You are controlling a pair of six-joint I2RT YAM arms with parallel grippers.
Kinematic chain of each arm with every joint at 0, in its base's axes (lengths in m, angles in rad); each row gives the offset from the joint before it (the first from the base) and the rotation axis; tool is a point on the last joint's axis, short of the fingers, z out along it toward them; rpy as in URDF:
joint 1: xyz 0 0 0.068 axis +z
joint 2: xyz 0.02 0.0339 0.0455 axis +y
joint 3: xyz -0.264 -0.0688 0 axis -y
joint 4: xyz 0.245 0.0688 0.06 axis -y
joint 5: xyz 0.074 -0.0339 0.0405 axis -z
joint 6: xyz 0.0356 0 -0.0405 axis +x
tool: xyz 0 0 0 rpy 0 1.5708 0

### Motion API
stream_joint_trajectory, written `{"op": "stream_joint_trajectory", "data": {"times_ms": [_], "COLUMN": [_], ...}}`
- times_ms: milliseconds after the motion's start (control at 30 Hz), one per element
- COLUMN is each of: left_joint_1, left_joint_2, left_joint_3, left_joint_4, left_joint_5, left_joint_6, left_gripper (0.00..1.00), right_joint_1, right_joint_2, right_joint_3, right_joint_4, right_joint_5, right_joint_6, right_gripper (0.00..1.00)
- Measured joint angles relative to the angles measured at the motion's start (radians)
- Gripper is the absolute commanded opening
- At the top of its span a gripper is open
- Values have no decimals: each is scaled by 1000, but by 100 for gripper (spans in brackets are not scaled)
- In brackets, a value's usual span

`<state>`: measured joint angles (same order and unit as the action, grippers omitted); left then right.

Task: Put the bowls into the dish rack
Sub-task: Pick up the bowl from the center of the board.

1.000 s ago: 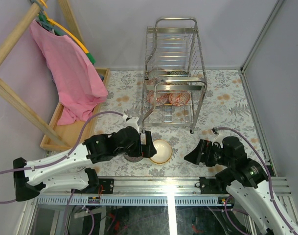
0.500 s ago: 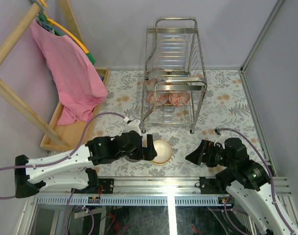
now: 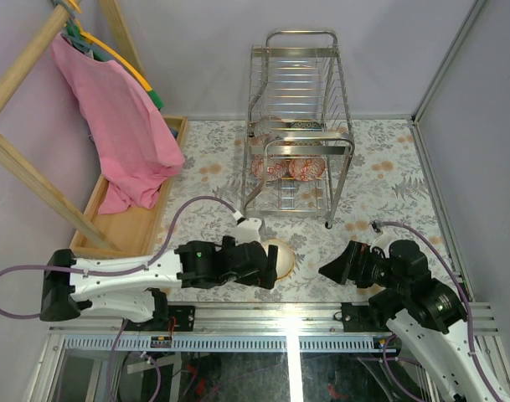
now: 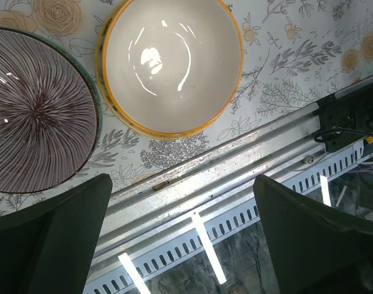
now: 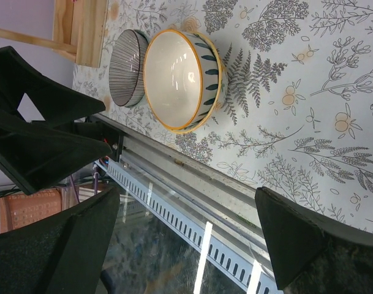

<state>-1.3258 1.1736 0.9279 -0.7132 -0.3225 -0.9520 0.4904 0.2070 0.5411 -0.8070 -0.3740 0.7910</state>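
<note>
A cream bowl with a yellow rim sits on the floral tablecloth near the front edge, with a grey striped bowl touching its left side. From above, the cream bowl is half covered by my left gripper, and the striped bowl is hidden under that arm. The left gripper hangs open and empty just nearside of both bowls. My right gripper is open and empty, to the right of the bowls. The chrome dish rack stands at the back, with red-white bowls on its lower tier.
A shallow wooden tray lies at the left under a pink cloth hung on a slanted wooden frame. The metal rail of the table's front edge runs right below both grippers. The rack's front legs stand just behind the bowls.
My left arm has swung its gripper rightward and toward the front edge, now covering the striped bowl and part of the cream one. The right arm barely shifted.
</note>
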Motion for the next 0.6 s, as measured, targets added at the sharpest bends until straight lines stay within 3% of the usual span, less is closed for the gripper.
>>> {"op": "stream_joint_trajectory", "data": {"times_ms": [233,600], "left_joint_1": [-91,-117], "left_joint_2": [92,241], "left_joint_3": [61,96], "left_joint_4": [-45,-83], "left_joint_5": [-80,-166], "left_joint_6": [-23,-23], "left_gripper": [100,98], "right_joint_1": [0,0], "right_joint_2": [-31,-82], "right_joint_3": [1,5], "right_joint_4": [-32,-55], "right_joint_5": [7,14], "right_joint_6": [8,26], "right_gripper": [99,100]}}
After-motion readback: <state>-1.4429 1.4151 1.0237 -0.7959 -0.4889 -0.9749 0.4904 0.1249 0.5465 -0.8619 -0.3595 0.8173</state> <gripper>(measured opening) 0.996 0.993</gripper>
